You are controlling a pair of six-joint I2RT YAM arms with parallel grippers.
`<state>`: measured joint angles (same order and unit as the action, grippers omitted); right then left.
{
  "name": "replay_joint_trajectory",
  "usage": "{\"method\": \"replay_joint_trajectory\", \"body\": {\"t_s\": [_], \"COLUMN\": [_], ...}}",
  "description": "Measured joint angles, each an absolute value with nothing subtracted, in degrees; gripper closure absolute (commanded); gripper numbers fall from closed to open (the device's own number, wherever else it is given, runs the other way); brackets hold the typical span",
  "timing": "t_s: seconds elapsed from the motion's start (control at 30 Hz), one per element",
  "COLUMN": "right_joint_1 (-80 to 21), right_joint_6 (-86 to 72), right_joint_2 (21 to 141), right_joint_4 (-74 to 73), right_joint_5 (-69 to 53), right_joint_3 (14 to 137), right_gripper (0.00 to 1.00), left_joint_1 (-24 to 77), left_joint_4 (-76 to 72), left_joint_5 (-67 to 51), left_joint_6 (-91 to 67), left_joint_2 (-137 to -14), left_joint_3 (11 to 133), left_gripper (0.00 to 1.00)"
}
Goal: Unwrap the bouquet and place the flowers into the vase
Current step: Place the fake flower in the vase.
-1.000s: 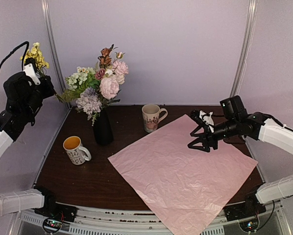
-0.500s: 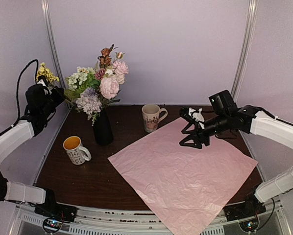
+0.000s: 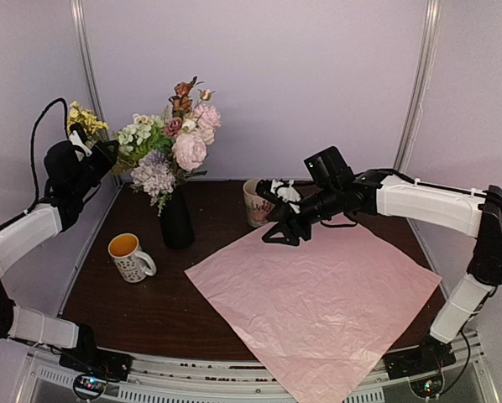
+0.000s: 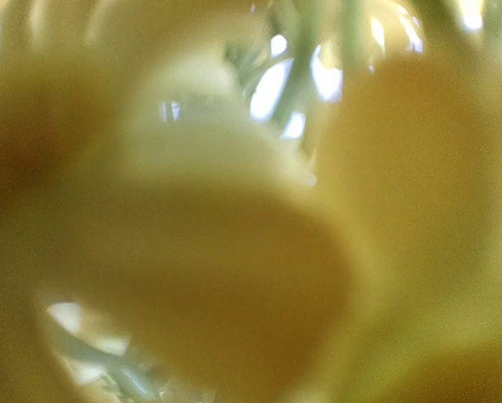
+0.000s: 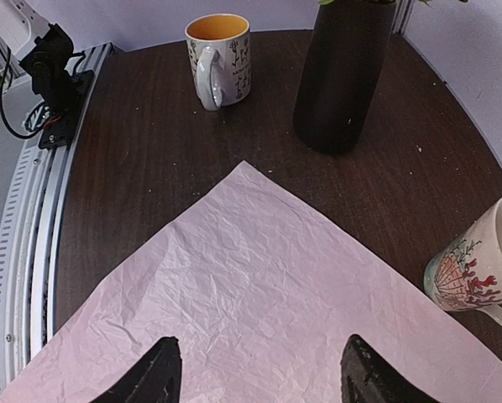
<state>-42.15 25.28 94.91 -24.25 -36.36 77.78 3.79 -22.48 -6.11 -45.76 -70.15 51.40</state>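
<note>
Standing at the back left of the dark table (image 3: 150, 302), the black vase (image 3: 176, 222) already carries most of the flowers (image 3: 171, 143): pink, white, lavender and rust-red heads fan out above its mouth. Just to their left and up in the air, the left gripper (image 3: 90, 144) is pinched tight on a yellow sprig (image 3: 85, 117), whose blooms poke up past the fingers close beside the outer leaves of the bunch. From that wrist's own camera there is only a blurred wash of yellow (image 4: 234, 252) with hints of green stem, so nothing sharper can be read there. The pink paper (image 3: 318, 294) lies unfolded and crinkled flat across the right half of the table, turned like a diamond, with its near corner hanging over the front edge. The right gripper (image 3: 268, 214) reaches in from the right and hovers over the paper's far corner with its jaws spread wide and nothing between them; seen from its wrist, the two dark fingertips (image 5: 154, 374) frame the sheet (image 5: 259, 277) below. A cream mug (image 3: 253, 200) with a printed pattern stands just beyond that corner, right by the open fingers. An orange-lined mug (image 3: 129, 256) sits in front of the vase and to its left, clear of the paper.
</note>
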Motion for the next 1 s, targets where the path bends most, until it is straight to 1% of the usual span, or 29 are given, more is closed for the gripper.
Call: {"method": "replay_joint_trajectory", "body": {"t_s": [0.27, 0.63, 1.0], "right_joint_1": [-42.3, -45.8, -47.2], "right_joint_6": [23.6, 17.6, 16.3], "right_joint_2": [99.2, 111.1, 115.1], "right_joint_4": [-21.9, -15.3, -15.1], "right_joint_5": [-36.3, -34.4, -32.9], "right_joint_3": [81.0, 96.0, 99.7], "right_gripper": [0.34, 0.34, 0.35], "left_joint_1": [3.8, 3.7, 3.7], "left_joint_4": [-22.2, -16.3, -14.8], "left_joint_5": [-8.6, -10.7, -11.8], "left_joint_6": [-47.7, -46.5, -45.1], "left_joint_2": [-73.4, -75.9, -76.5], "left_joint_3": [52.2, 55.3, 55.5], "left_gripper": [1.0, 1.0, 1.0]}}
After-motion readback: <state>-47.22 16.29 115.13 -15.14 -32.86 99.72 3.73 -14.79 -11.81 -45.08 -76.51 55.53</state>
